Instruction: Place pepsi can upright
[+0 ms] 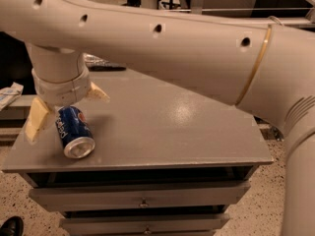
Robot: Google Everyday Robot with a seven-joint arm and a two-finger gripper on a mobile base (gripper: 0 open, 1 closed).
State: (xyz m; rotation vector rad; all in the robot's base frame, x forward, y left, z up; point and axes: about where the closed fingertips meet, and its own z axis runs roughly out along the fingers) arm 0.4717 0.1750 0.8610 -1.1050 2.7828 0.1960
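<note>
The pepsi can (75, 132), dark blue with a red-white-blue logo and a silver top, lies on its side at the front left of the grey cabinet top (172, 127), its top facing the front edge. My gripper (66, 109) hangs from the big white arm right above the can's far end. Its two cream fingers (37, 121) are spread apart, one left of the can and one behind it to the right. The fingers do not close on the can.
The arm (197, 48) fills the upper part of the view and hides the back of the cabinet top. A silvery object (96, 60) peeks out behind the arm at the back left. Drawers (142, 200) lie below the front edge. A shelf with a packet (9, 96) stands left.
</note>
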